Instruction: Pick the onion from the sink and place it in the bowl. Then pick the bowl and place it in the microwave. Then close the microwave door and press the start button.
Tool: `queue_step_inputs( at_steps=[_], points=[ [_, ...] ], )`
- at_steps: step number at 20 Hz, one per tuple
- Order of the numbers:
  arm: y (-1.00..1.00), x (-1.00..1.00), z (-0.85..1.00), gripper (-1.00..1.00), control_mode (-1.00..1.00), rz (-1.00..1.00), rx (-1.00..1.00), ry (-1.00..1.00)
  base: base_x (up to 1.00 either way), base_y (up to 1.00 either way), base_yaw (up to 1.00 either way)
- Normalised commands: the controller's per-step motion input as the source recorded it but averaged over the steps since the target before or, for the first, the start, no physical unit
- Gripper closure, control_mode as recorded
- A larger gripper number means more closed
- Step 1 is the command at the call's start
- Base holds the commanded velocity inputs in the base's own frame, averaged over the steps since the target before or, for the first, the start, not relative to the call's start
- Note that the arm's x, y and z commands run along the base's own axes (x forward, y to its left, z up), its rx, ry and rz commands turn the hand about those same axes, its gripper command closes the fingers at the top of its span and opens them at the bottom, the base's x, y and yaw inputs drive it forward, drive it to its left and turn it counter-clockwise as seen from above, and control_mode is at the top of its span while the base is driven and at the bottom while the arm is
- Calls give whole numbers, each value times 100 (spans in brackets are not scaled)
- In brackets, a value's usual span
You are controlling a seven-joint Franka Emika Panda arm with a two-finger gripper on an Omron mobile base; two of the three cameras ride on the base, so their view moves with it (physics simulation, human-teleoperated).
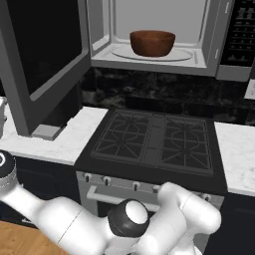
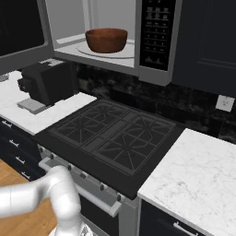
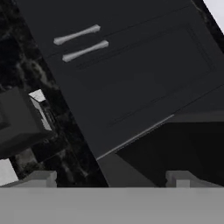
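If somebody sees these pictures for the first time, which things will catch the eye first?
First, the reddish-brown bowl on the turntable inside the open microwave, high above the black stove. Next, the microwave door, swung wide to the left over the white counter. A black coffee machine stands left of the stove.

The bowl point(image 1: 152, 43) sits on the microwave point(image 1: 149, 62) turntable; whether it holds anything is unclear.

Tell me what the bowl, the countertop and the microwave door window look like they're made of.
Bowl: wood-like, matte reddish-brown, no gloss.
Countertop: marble-like stone, white with faint grey veining.
Microwave door window: apparently dark glass, smooth and near black in a grey frame.
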Motion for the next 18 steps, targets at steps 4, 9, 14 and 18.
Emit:
queue_step_inputs(
  at_steps=[4,9,14,18],
  points=[
    [-100,-15,41,-100,-100,0,17,-15,0,0,0],
    [-100,-7,36,-100,-100,0,24,-7,0,0,0],
    [-100,-14,37,-100,-100,0,23,-3,0,0,0],
    [-100,-17,38,-100,-100,0,23,-2,0,0,0]
  ],
)
